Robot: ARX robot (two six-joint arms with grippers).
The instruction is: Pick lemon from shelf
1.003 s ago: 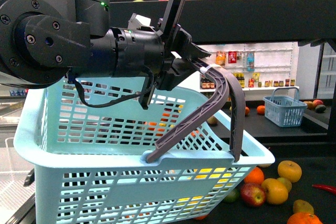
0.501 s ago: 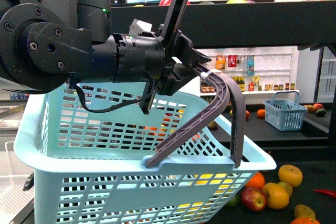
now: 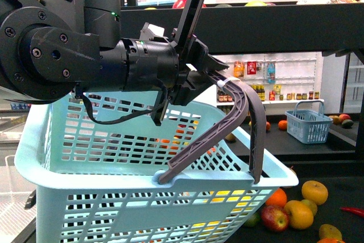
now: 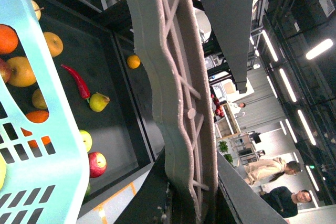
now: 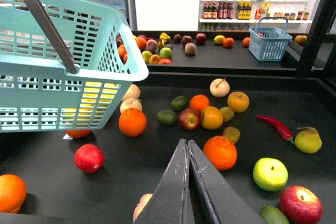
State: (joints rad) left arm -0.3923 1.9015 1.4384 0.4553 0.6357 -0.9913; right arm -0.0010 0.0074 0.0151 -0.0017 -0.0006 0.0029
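Lemon (image 5: 100, 98): bright yellow, lay in hanging basket, mostly hidden behind basket wall, seen only through slots; shape unclear. Shelf (image 5: 47, 156): black metal frame, wide dark trays in tiers, strewn with mixed fruit.

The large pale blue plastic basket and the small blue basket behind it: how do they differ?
The large pale blue plastic basket hangs by its grey handle from the left gripper; the small blue basket stands on a dark shelf tray. The large one is close to the camera, the small one far back. The small one's handle stands upright and free. Both have slotted walls.
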